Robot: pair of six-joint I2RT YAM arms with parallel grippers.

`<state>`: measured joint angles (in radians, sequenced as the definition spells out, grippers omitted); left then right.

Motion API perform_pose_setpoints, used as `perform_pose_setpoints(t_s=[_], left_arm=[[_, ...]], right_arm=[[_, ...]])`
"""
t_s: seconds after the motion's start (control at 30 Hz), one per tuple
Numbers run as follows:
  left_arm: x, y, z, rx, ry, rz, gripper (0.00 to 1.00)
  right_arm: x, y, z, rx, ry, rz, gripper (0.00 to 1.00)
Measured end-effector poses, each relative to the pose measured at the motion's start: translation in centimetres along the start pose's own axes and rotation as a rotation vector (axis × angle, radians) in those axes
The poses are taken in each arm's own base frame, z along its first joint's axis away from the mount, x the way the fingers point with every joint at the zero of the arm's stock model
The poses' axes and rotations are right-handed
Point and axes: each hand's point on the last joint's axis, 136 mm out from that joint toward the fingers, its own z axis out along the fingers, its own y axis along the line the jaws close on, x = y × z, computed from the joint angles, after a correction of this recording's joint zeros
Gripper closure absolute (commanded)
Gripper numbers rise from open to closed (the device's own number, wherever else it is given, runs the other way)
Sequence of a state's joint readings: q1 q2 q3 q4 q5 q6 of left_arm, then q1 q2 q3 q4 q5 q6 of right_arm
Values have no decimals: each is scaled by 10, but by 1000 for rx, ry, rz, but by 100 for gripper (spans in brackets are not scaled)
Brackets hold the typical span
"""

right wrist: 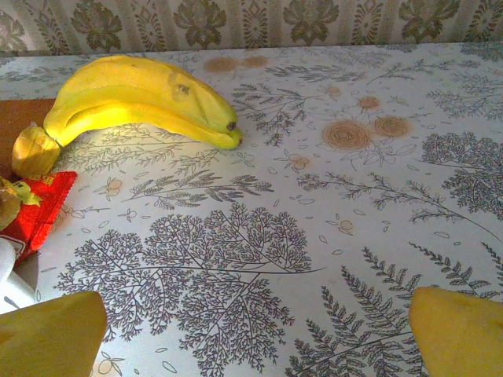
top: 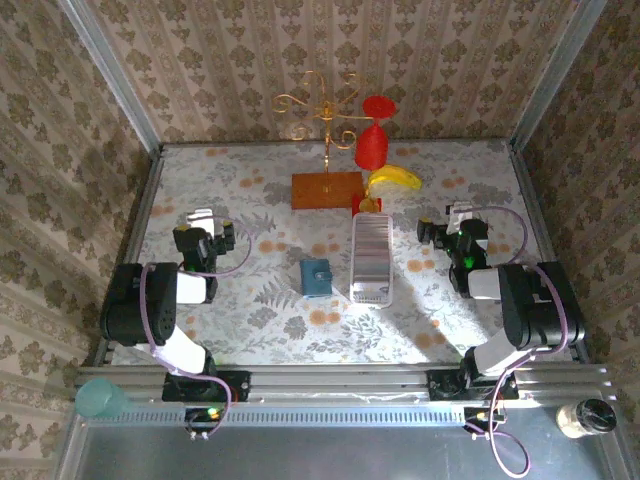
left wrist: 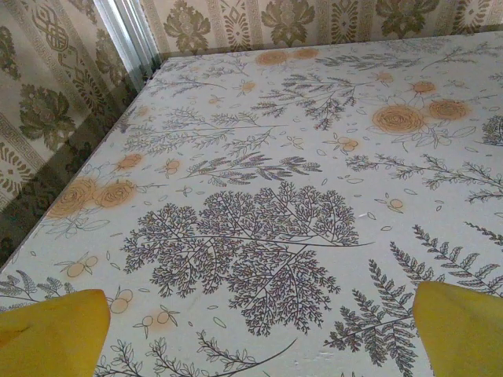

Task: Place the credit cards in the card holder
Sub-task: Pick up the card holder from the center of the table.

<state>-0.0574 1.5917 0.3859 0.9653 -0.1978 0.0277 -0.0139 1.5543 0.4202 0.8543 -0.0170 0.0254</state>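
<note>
Left gripper (left wrist: pixel 255 338) spread wide, empty, yellow pads (left wrist: pixel 51 330) over bare floral tablecloth (left wrist: pixel 259 157); right gripper (right wrist: pixel 255 338) same, holding nothing; small teal-blue folding card holder (top: pixel 318 276) mid-table btwn arms; pale grey-white ribbed row of credit cards (top: pixel 372 258) just right of holder; yellow banana (right wrist: pixel 141 98) further right, beyond; free room left of holder up to metal side rail (top: pixel 140 210).

On the bench (top: pixel 260 335) you'll find the credit cards (top: pixel 372 258) just right of the card holder (top: pixel 318 276), the block (top: pixel 327 190) behind it, and the banana (top: pixel 395 179) behind it, further right.
</note>
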Motion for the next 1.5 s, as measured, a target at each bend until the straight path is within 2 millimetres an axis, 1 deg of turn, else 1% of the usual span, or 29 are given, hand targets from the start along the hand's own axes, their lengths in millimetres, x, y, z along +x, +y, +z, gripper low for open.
perform_pose_setpoints(t_s=[0.97,1.03,1.07,1.1,1.13,1.17,1.23,1.27,1.3,1.33,1.37,1.4,1.43,1.47,1.5], left_arm=[[-1,0,0,-1,-3,-1,0],[-2,0,-2,-6,-5,5,0],[-4,-1,-5,-11,-5,17,0],[-7,-4,-10,-11,-1,35,0],[-14,-8,-17,-7,-7,50,0],[-26,-12,-25,-4,-22,58,0],[-58,-19,-43,10,-55,22,0],[-76,-17,-51,10,-69,-29,0],[-95,-12,-61,3,-77,-105,0],[-111,-5,-71,0,-91,-184,0],[-125,2,-81,4,-111,-259,0],[-134,8,-91,23,-126,-328,0],[-137,12,-97,42,-128,-387,0],[-135,16,-103,65,-116,-449,1],[-128,17,-107,88,-88,-511,2]], right_arm=[[-1,0,0,0,-2,0,0],[-2,1,-3,1,-1,0,0],[-4,2,-9,2,3,-2,0],[-9,4,-16,0,4,-3,0],[-19,5,-25,-1,-8,0,0],[-35,6,-37,1,-36,14,0],[-71,4,-58,20,-110,75,0],[-89,0,-71,40,-149,130,0],[-102,-4,-81,55,-176,183,0],[-110,-8,-90,63,-191,235,0],[-115,-13,-99,65,-193,284,0],[-114,-18,-104,72,-181,325,0],[-112,-21,-106,80,-159,359,0],[-107,-25,-108,93,-121,396,2],[-99,-26,-107,102,-68,425,5]])
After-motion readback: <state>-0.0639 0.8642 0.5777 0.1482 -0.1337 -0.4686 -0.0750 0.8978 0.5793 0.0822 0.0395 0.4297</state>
